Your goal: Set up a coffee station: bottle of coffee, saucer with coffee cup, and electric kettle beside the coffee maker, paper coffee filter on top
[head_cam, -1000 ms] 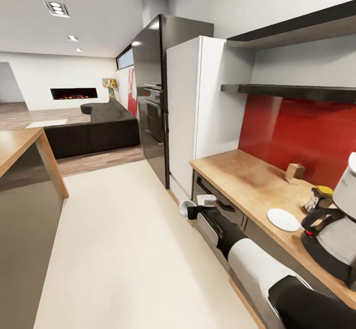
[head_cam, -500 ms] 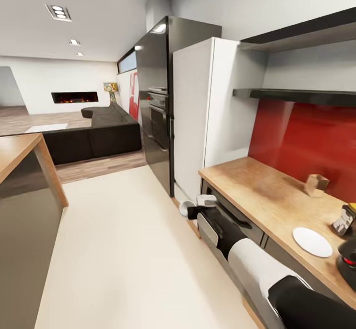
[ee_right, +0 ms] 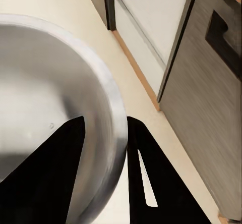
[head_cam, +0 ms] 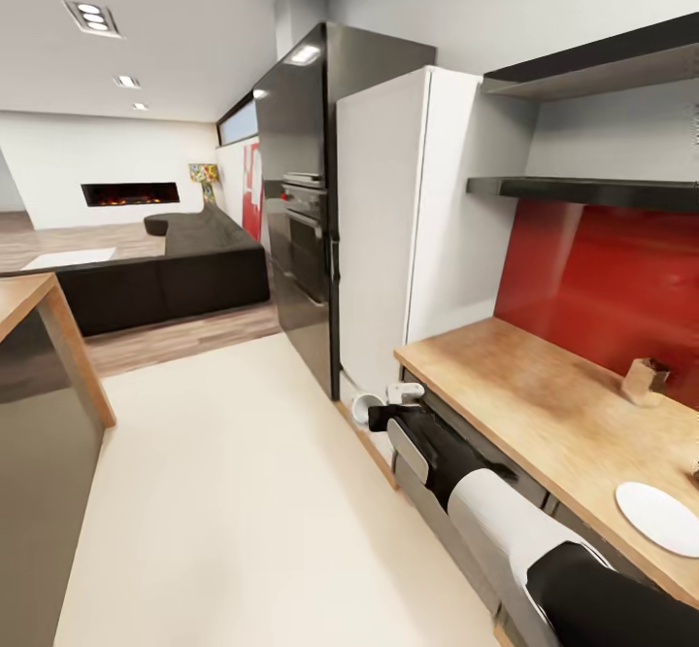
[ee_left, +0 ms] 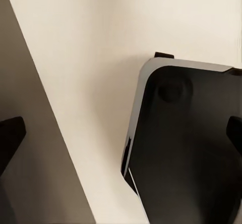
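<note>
Right jaws [ee_right: 103,133] are closed on the rim of the coffee cup [ee_right: 45,98]: in the right wrist view one dark finger lies inside the white cup and the other outside, with the thin wall pinched between them. In the head view the right gripper [head_cam: 381,412] holds this cup [head_cam: 363,406] over the pale floor [head_cam: 223,492], just beside the front of the worktop [head_cam: 524,404] and lower than its surface. The cup lies on its side, with the opening turned toward the arm.

On the worktop the white saucer [head_cam: 662,517] rests flat near the front edge, well apart from the cup. Farther back on the worktop, close to the red wall panel [head_cam: 602,278], stands a small brown box [head_cam: 645,379]. Beyond the end of the worktop stands a tall white cabinet [head_cam: 388,229], and next to it a black oven tower [head_cam: 296,210].

In the left wrist view two dark fingertips [ee_left: 11,135] of the left gripper stand far apart at the opposite edges, with nothing between them, above the floor and a black rounded part of the robot [ee_left: 186,143].
</note>
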You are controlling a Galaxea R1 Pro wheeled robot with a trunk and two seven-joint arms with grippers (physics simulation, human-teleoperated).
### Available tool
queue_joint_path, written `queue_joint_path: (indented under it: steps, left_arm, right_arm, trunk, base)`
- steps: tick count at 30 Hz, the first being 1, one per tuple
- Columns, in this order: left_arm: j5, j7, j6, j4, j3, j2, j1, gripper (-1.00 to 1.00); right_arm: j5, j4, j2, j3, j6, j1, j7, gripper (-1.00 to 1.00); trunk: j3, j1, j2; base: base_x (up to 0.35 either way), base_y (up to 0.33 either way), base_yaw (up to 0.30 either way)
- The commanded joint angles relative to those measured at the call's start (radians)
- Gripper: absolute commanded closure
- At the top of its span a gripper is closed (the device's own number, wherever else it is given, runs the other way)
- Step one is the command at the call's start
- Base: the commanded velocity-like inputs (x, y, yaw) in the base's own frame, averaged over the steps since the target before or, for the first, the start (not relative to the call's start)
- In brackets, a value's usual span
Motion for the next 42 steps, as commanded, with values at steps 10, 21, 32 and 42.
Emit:
queue_joint_path:
  steps: [10, 21, 32, 42]
  left_arm:
    - [-0.011, 0.003, -0.004, 0.001, 0.006, 0.001, -0.001, -1.0]
    - [-0.011, 0.003, -0.004, 0.001, 0.006, 0.0, -0.001, -1.0]
    - [-0.011, 0.003, -0.004, 0.001, 0.006, 0.0, -0.001, -1.0]
    - [-0.011, 0.003, -0.004, 0.001, 0.006, 0.0, -0.001, -1.0]
  right_arm:
    - [-0.012, -0.002, -0.001, 0.005, 0.003, -0.001, -0.01, 1.0]
    - [-0.012, -0.003, -0.001, 0.006, 0.003, -0.001, -0.01, 1.0]
    - [-0.013, -0.005, 0.0, 0.004, 0.001, -0.001, -0.01, 1.0]
    - [-0.013, -0.011, -0.002, 0.001, 0.002, -0.001, -0.01, 1.0]
  trunk:
    - [-0.001, 0.001, -0.002]
    - [-0.001, 0.001, -0.002]
    - [-0.001, 0.001, -0.002]
    - [-0.001, 0.001, -0.002]
  base:
    - [0.195, 0.087, -0.26]
    - [0.005, 0.002, -0.158]
    - [0.045, 0.066, -0.247]
    - [0.161, 0.259, -0.264]
